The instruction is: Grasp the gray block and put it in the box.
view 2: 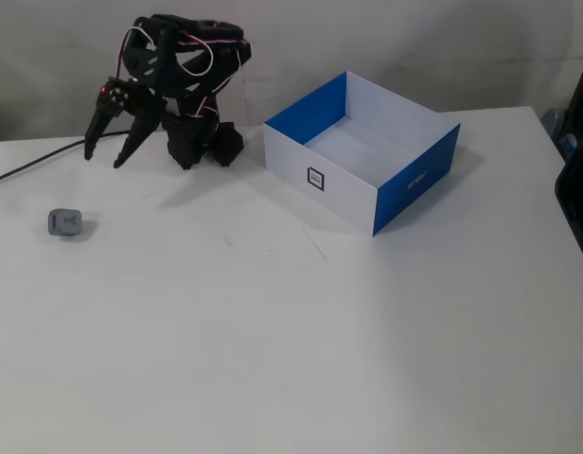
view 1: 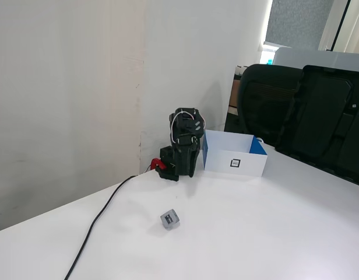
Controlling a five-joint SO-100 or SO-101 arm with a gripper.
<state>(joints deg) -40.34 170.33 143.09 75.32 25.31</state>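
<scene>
The gray block [view 1: 169, 219] is a tiny cube lying alone on the white table, in front of the arm; it also shows in a fixed view [view 2: 64, 222] at the far left. The box [view 1: 219, 157] is white with two blue sides, with a square tag on its front, and stands right beside the arm; in a fixed view [view 2: 346, 197] it looks empty. The black arm [view 1: 185, 143] is folded up at the back. My gripper [view 2: 103, 159] is open and empty, its tips pointing down, above and behind the block and well apart from it.
A black cable [view 1: 104, 213] runs from the arm's base across the table to its near-left edge. Black chairs [view 1: 319, 111] stand behind the table's right side. A wall is close behind the arm.
</scene>
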